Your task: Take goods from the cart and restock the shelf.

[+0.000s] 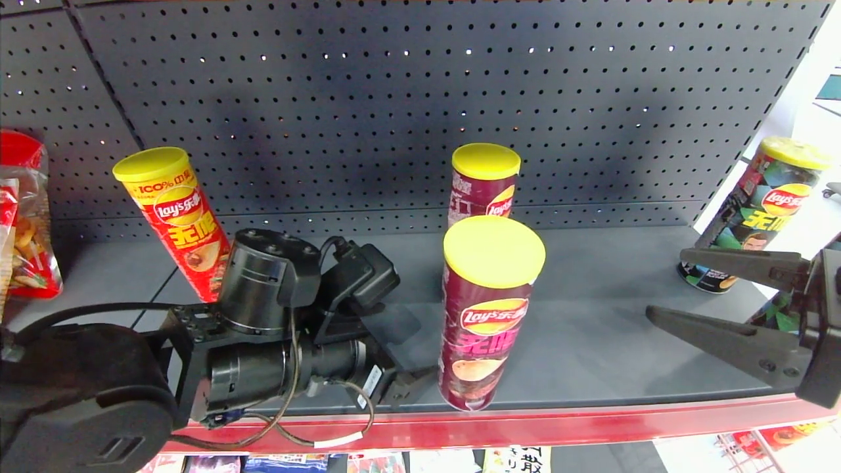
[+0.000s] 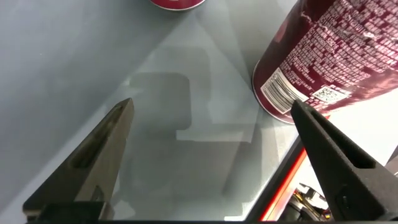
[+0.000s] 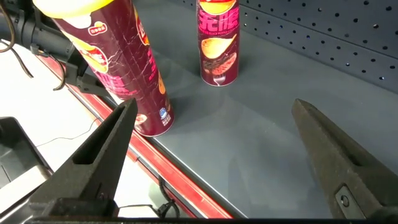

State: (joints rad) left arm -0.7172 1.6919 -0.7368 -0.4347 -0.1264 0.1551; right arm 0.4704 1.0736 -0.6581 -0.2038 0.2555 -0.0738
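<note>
- The front maroon can point(image 1: 489, 315) stands upright under a yellow lid, close to the front of the grey shelf point(image 1: 591, 328). Its base is just behind the shelf's red lip point(image 1: 525, 424).
- The left gripper point(image 2: 212, 106) hangs low over the shelf, just left of the front maroon can. Its fingers are spread wide with nothing between them. One fingertip is near the can's base, but whether it touches the can cannot be told.
- The right gripper point(image 1: 667, 282) is well to the right of the front maroon can, over the shelf's front right part. It is also spread wide and holds nothing.
- A second maroon can point(image 1: 484, 180), also upright with a yellow lid, stands straight behind the front maroon can and apart from it. It is close to the perforated back panel point(image 1: 394, 98).
- A red can point(image 1: 174, 220) with a yellow lid stands behind and well to the left of the front maroon can, beyond the left arm.
- A dark can point(image 1: 755, 210) with a yellow lid stands far right of the front maroon can, at the shelf's right end.
- A red snack bag point(image 1: 23, 217) is farthest left of the front maroon can, at the shelf's far end.
</note>
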